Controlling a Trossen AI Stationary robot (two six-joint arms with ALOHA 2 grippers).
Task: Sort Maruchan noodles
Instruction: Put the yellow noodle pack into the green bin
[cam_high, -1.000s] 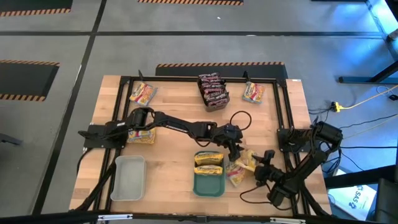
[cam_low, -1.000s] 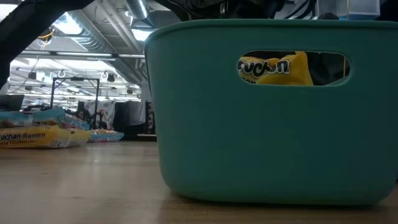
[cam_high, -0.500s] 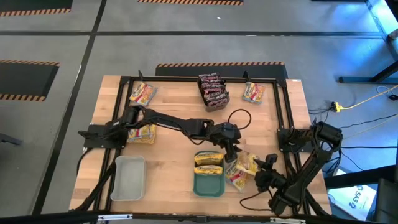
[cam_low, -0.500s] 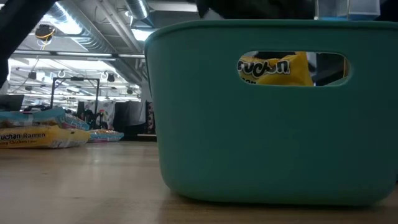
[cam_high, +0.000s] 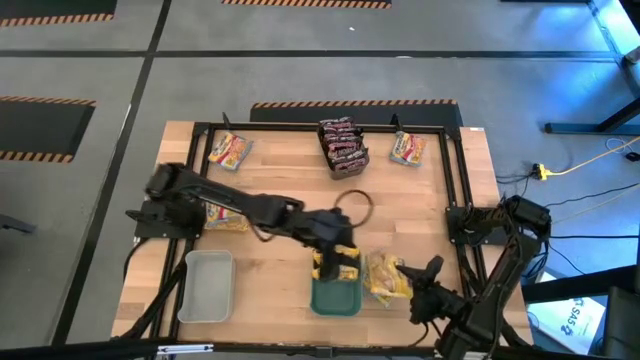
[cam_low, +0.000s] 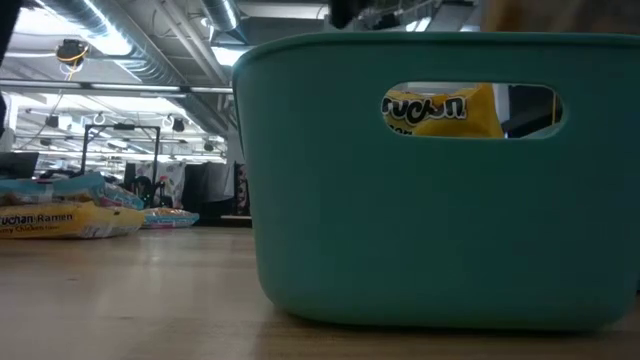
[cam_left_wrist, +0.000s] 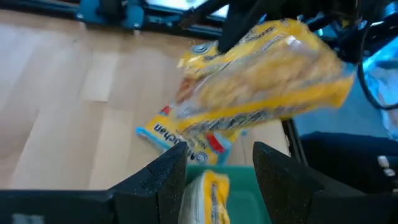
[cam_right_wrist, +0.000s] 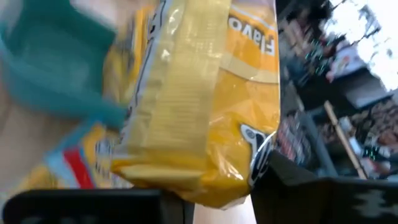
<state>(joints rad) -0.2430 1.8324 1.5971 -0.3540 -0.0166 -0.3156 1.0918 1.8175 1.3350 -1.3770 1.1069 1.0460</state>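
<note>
My left gripper (cam_high: 340, 262) hangs over the teal tray (cam_high: 335, 300), part open and empty. Yellow noodle packets lie in that tray; one shows through the handle slot (cam_low: 440, 108) in the low view. My right gripper (cam_high: 418, 292) is near the table's right near corner, shut on another yellow packet (cam_right_wrist: 199, 93), which also shows in the left wrist view (cam_left_wrist: 267, 74). One more yellow packet lies flat on the wood beside the tray. Dark maroon packets (cam_high: 340, 143) fill a tray at the far edge. My left gripper has nothing between its two fingers (cam_left_wrist: 168, 180), coming from above over the teal tray. The fingers are apart and hold nothing. My right gripper pinches one end of its yellow packet (cam_right_wrist: 186, 177) between its two fingers (cam_right_wrist: 298, 186). The packet stands out beyond the fingertips, lifted clear of the table.
A grey tray (cam_high: 205, 285) sits at the left near corner. Loose packets lie at the far left (cam_high: 228, 150), far right (cam_high: 405, 148) and by the left arm's base (cam_high: 225, 215). A black frame (cam_high: 300, 126) borders the table. A cable loops at the centre (cam_high: 350, 205).
My left gripper swung from the loose pile toward the table's left and near edge and now stands over the teal tray. My right gripper drew back toward the near edge with its yellow packet.
</note>
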